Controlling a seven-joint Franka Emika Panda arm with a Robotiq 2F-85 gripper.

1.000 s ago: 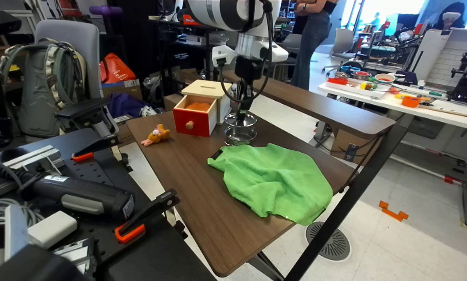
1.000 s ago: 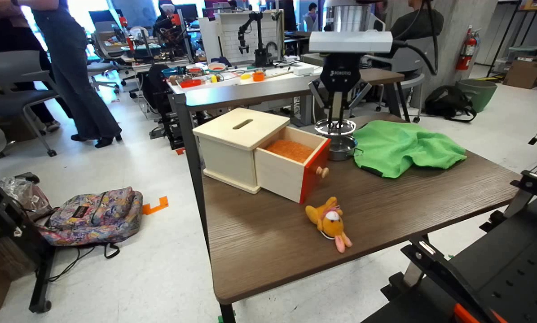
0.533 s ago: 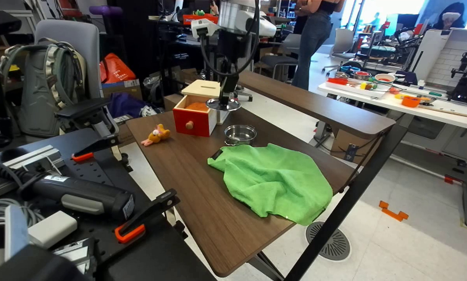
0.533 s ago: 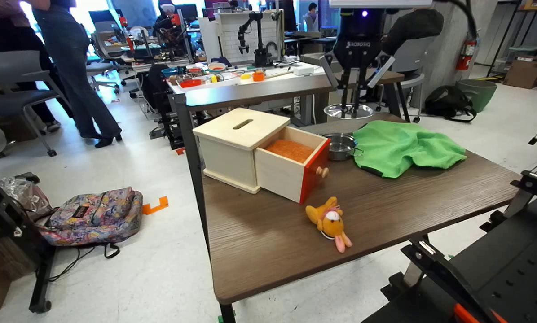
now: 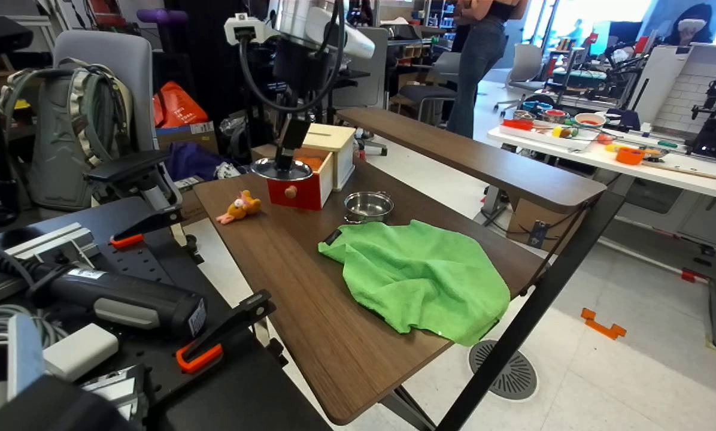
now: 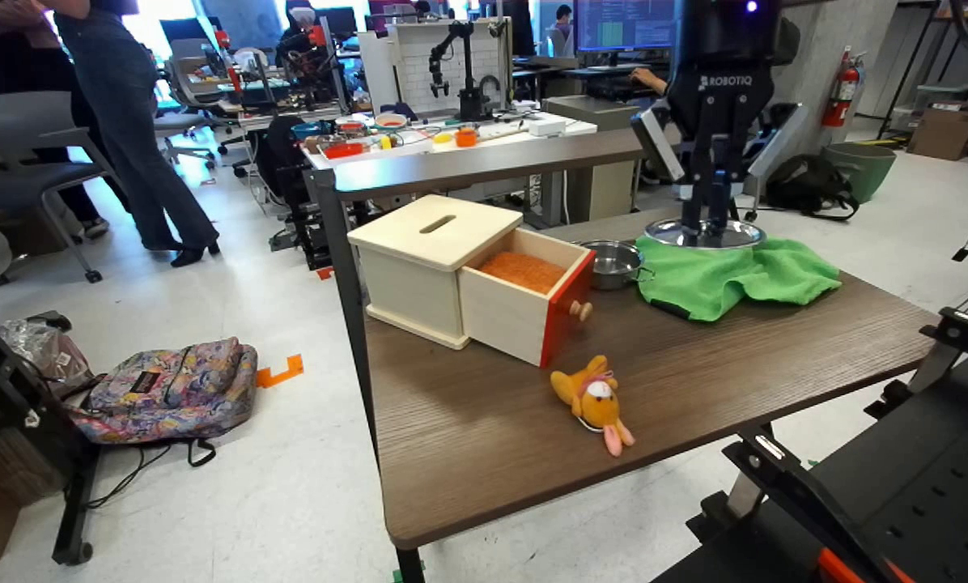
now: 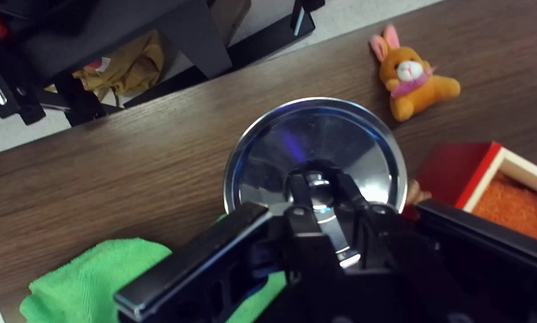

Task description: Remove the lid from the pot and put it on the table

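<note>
The round silvery lid hangs level from my gripper, whose fingers are closed on both sides of its knob. In one exterior view, the gripper holds the lid in the air above the dark brown table, in front of the open drawer. The small silvery pot stands uncovered on the table between the box and the green cloth; it also shows in an exterior view, partly behind the drawer. The pot is not visible in the wrist view.
A red and pale wood box with its drawer pulled out stands beside the pot. An orange plush rabbit lies near the table's edge. A green cloth covers part of the table. A black workbench adjoins.
My gripper raised the lid from just above the pot and carried it sideways, past the drawer front, to above the table between the rabbit and the cloth. The pot stayed in place.
</note>
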